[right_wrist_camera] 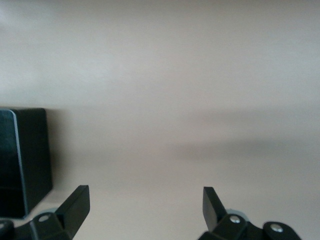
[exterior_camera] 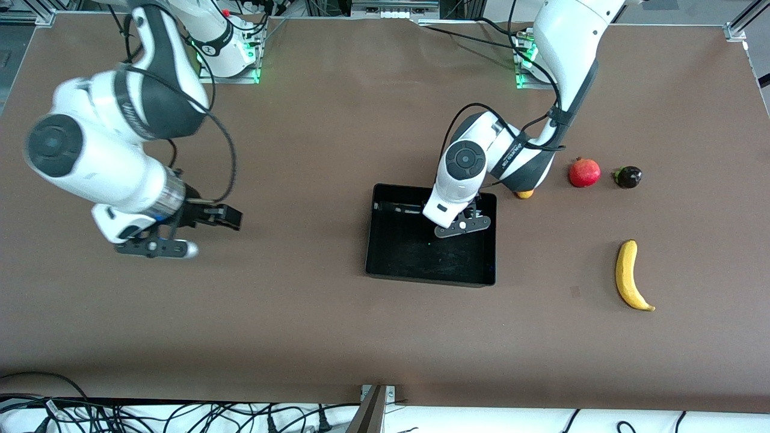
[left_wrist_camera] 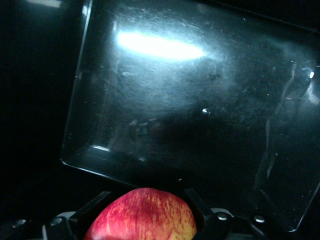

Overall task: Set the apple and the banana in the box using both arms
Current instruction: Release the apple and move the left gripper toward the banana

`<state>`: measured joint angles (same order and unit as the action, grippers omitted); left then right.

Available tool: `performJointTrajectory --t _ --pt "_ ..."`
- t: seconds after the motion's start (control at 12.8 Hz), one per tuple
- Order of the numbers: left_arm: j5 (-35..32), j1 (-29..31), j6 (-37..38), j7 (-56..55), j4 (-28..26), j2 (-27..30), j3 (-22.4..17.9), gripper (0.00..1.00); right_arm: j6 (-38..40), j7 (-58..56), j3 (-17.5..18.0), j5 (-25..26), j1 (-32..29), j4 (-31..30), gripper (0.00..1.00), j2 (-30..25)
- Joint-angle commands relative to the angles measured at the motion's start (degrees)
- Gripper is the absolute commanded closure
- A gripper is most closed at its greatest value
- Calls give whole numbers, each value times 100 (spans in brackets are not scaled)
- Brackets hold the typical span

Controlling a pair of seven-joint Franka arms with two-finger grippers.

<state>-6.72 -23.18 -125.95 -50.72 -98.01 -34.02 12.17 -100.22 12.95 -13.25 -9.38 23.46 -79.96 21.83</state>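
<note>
The left hand (exterior_camera: 463, 225) pinches the apple (left_wrist_camera: 142, 215) right over the box (exterior_camera: 385, 264). The right hand (right_wrist_camera: 145, 205) is spread over bare worktop (exterior_camera: 313, 325), moving. The banana (exterior_camera: 628, 275) lies at the left arm's end.

The box (exterior_camera: 431, 264) sat near the middle of the table (exterior_camera: 337, 325), and the left gripper (exterior_camera: 462, 225) hung over its inside with the apple (left_wrist_camera: 142, 216) between its fingers. The banana (exterior_camera: 630, 275) lay toward the left arm's end, nearer the front camera than the pomegranate (exterior_camera: 584, 172) and the dark fruit (exterior_camera: 628, 177) beside it. The right gripper (exterior_camera: 157, 245) was spread wide over bare table toward the right arm's end.
</note>
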Motion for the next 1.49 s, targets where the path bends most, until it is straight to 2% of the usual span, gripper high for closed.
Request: performJointTrajectory --t 0.0,0.16,0.39,0.55,0.94,1.02,1.09,1.17,1.25,1.33,1.41 --pt "-110 -161 -8 -78 352 -200 -13 100 502 -310 -291 -108 45 -334 0 -633" --pt "-101 -345 -52 -235 555 -359 -13 100 530 -555 -476 -81 45 -790 0 -1143" --pt "-119 -503 -587 -516 608 -604 92 100 652 -592 -529 155 10 -1389 0 -1873" --pt "-459 -574 -833 -875 599 -763 101 100 828 -627 -512 507 9 -1382 0 -1998" --pt "-1094 -644 -1168 -1501 599 -1238 198 100 838 -1268 -494 631 -236 -1390 0 -2024" --pt "-1094 -644 -1177 -1519 599 -1256 198 90 838 -1303 -477 640 -306 -1382 0 -2024" --pt "-1094 -644 -1177 -1528 599 -1256 198 66 829 -1304 -433 701 -368 -1382 0 -2016" --pt "-1094 -644 -1168 -1589 608 -1247 198 48 829 -1339 -285 727 -490 -1382 0 -2016" --pt "-1103 -644 -1142 -1746 625 -1221 198 21 829 -1339 -144 728 -613 -1382 0 -2016" --pt "-1121 -636 -1046 -1861 756 -1177 207 0 829 -1339 -116 736 -641 -1382 0 -2016" --pt "-1086 -583 -749 -1862 853 -1046 242 0 829 -1339 -116 736 -650 -1373 0 -2016"
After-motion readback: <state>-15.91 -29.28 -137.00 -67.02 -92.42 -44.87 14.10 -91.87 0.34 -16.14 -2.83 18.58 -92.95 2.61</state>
